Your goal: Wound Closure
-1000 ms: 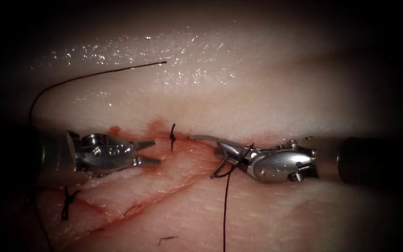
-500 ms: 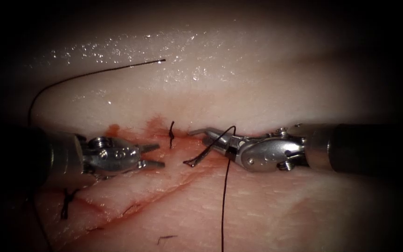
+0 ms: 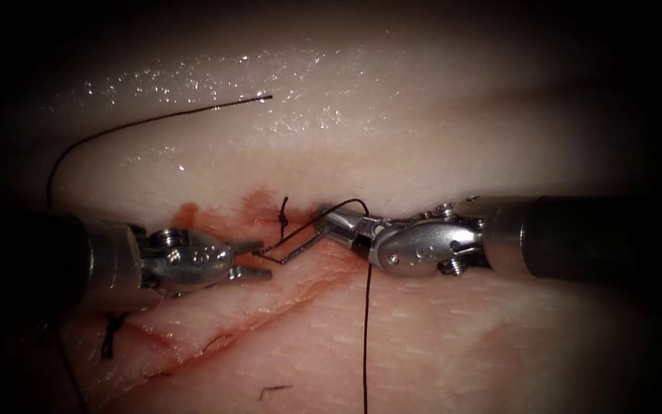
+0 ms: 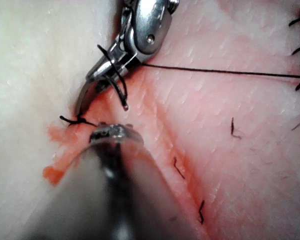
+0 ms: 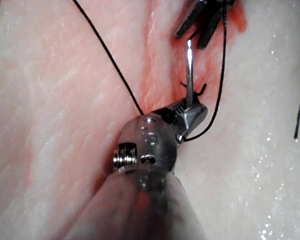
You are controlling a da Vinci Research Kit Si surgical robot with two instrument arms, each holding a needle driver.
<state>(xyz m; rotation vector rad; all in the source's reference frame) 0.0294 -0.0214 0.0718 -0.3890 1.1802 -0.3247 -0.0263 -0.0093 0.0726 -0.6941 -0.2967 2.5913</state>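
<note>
The right tool (image 3: 342,222) has its jaws pressed together on the needle (image 3: 300,247), gripping it away from the thread end of its curve, just beside the tied stitch (image 3: 283,220) that crosses the cut (image 3: 216,337). From that grip the needle reaches away from the stitch toward the left tool (image 3: 250,259), its thread end free in the air above the tissue (image 3: 438,353) and not in it (the right wrist view shows the bright shaft (image 5: 189,75) standing clear of the surface). The left tool's jaws are spread apart and hold nothing; the needle's thread end lies just at the gap between them, and whether it touches them cannot be told. The thread (image 3: 365,337) leaves the needle's end by the left tool and loops back over the right tool, then drops straight down across the tissue, well away from the stitch. A second length of thread (image 3: 155,121) arcs over the pale tissue above the stitch and ends in a free tip. Red fluid (image 3: 187,213) stains the tissue just beside the stitch, between it and the left tool. Farther along the cut from the stitch, past the left tool, sits another tied stitch (image 3: 109,333), and a short cut end of thread (image 3: 273,392) lies below on the tissue.
</note>
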